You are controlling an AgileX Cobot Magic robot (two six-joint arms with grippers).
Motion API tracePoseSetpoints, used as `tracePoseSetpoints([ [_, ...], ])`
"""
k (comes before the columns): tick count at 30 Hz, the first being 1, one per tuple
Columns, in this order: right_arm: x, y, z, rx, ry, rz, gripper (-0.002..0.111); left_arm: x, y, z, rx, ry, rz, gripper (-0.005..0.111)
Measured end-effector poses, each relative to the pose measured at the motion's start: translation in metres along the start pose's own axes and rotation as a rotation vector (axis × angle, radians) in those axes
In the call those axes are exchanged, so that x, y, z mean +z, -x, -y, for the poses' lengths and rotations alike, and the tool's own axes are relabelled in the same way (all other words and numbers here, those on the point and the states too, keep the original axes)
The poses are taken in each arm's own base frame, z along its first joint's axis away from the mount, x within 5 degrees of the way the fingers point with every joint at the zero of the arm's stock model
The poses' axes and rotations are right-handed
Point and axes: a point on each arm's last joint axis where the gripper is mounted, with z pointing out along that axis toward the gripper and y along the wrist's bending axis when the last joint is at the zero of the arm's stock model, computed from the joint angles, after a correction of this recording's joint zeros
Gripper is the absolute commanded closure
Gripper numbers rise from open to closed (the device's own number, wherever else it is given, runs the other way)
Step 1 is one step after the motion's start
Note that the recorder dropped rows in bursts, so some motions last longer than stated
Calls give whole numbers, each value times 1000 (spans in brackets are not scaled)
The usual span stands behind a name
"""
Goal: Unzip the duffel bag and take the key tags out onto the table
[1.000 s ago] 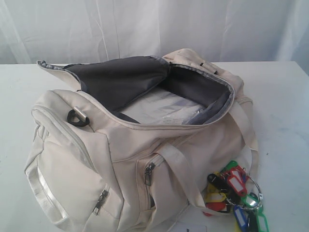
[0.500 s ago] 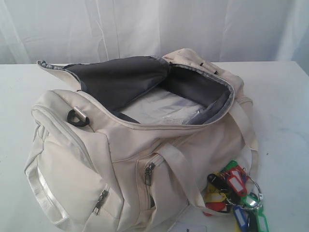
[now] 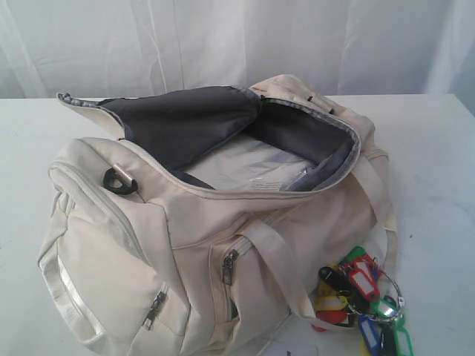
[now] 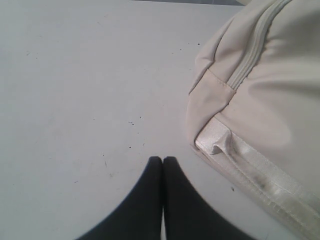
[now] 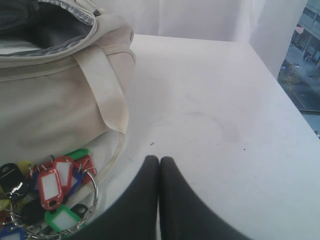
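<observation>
The cream duffel bag point(image 3: 200, 222) lies on the white table point(image 3: 438, 193) with its top zipper undone and its dark grey lining showing. The key tags point(image 3: 360, 300), a coloured bunch on metal rings, lie on the table against the bag's front right end; the right wrist view shows the key tags point(image 5: 52, 187) beside a webbing strap point(image 5: 107, 90). My right gripper point(image 5: 159, 159) is shut and empty over bare table, right of the tags. Beside the bag's other end point(image 4: 260, 100), my left gripper point(image 4: 163, 159) hangs over the table, shut and empty. Neither arm shows in the exterior view.
A white curtain point(image 3: 237, 44) hangs behind the table. Flat pale sheets point(image 3: 252, 170) lie inside the open bag. Its front has zipped pockets point(image 3: 230, 267) and a black D-ring point(image 3: 119, 179). The table's edge point(image 5: 295, 107) runs close by at the right.
</observation>
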Motion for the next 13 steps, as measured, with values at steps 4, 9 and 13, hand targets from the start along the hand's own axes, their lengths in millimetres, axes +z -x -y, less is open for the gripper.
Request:
tracePoseSetpoints([
  [4, 0, 0, 0, 0, 0, 0, 108, 0, 0, 0, 0, 0, 0, 107],
  [9, 0, 0, 0, 0, 0, 0, 108, 0, 0, 0, 0, 0, 0, 107],
  [13, 0, 0, 0, 8, 0, 0, 108, 0, 0, 0, 0, 0, 0, 107],
])
